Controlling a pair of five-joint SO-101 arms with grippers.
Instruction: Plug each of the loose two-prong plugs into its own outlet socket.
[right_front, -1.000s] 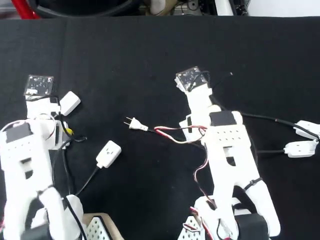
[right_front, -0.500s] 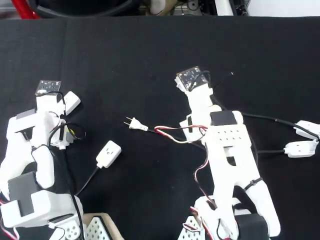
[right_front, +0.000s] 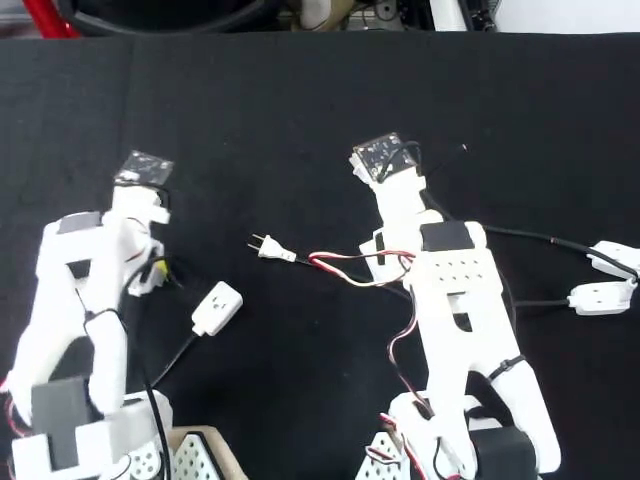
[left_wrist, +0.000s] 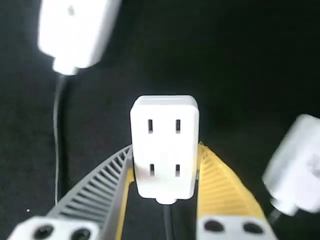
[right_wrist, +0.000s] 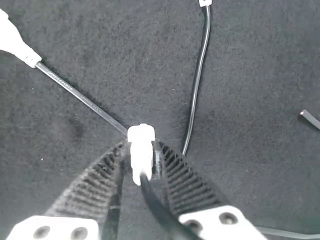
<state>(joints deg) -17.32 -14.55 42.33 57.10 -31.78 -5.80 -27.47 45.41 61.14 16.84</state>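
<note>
Left pincer (left_wrist: 165, 155): pressed together on the sides of an outlet block (left_wrist: 164, 145), one grey finger and one yellow finger, with the slots facing the wrist camera.
Thing against pincer: the outlet block sits squarely between the two fingers. Its cord end points back toward the wrist and its upper half stands clear beyond the fingertips.
Change: over the last second the left arm (right_front: 85, 290) has come down toward the tabletop (right_front: 300, 100) and closed its pincer on the outlet block. The right arm (right_front: 455, 290) has kept still.
Meaning: the socket seems to be meant for a plug. No plug looks seated yet, so the task is likely at an early stage.
Right pincer (right_wrist: 139, 146): pinching a small white plug (right_wrist: 141, 152) on a dark cord, held just off the loose two-prong plug on the side away from the left arm.
Gap: the left pincer is near the loose two-prong plug but not touching it.
Second socket (right_front: 217, 308): on its cord, near the loose two-prong plug, toward the left arm's base.
Far sockets (right_front: 603, 297): well apart from the loose two-prong plug, beyond the right arm.
</note>
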